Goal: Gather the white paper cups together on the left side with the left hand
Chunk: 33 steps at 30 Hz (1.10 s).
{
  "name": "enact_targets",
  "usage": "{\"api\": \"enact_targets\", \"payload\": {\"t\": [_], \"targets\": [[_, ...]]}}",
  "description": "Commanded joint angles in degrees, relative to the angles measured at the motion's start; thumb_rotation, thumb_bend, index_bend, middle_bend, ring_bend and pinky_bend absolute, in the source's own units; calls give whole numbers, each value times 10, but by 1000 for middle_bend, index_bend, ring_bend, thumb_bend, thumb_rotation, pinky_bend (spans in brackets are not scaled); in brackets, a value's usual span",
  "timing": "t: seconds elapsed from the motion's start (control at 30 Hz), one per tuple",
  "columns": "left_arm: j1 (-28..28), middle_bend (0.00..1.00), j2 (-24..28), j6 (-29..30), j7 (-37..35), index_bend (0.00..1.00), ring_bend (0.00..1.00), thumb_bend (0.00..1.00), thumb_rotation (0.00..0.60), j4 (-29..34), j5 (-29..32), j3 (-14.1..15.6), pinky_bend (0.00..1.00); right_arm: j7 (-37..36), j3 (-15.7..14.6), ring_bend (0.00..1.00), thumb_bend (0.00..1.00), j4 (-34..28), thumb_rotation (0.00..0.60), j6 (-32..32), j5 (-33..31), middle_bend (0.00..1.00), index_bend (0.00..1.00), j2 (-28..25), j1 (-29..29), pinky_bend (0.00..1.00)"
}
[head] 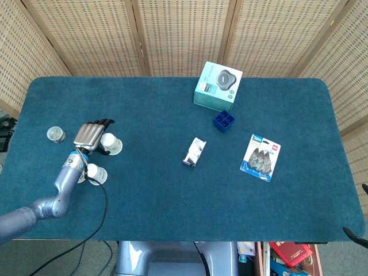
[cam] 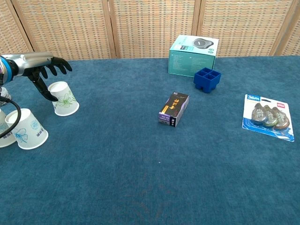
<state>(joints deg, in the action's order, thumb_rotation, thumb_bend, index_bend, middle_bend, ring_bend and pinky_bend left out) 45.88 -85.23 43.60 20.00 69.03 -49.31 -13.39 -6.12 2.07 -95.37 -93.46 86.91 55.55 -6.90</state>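
My left hand (cam: 44, 70) over stray flowered cup (cam: 63, 98), fingers spread, nothing gripped yet. Two gathered cups (cam: 26, 129) wait at its 7 o'clock. Next, I judge: close around cup, carry to pair.

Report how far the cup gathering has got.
Looks done: two white paper cups already lie side by side near the table's left edge. In hand: the left robot hand, fingers apart, is at the third cup, which stands upside down, apart from the pair; whether it touches the cup yet is unclear. Left: bring that cup over beside the pair. The right robot hand is just in view at the right edge.
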Motion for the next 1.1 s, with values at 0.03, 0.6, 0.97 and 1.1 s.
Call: {"api": "enact_targets", "payload": {"t": [0.03,0.6,0.97,1.1], "targets": [[8,315,-16,0,6,287,316,92,600,-19,7,4,328,1,2,0,0,1,600,5,-4,0,0,0,3,0],[7,502,-27,48,11,492,478,97,600,-27,-6,1,422,-10,4,0,0,2,600,10,-10,0,0,-3,5,0],[-80,502,185,142,-96,492,478,97,600,208,-157,14,422,-14,-3,0,0,-1,600,1,8,0,0,-6,1,0],[-128,502,260,172,-177,492,478,97,600,248,-245,46,422,-15,-6,0,0,-3,600,-5,16,0,0,-6,-1,0]]}}
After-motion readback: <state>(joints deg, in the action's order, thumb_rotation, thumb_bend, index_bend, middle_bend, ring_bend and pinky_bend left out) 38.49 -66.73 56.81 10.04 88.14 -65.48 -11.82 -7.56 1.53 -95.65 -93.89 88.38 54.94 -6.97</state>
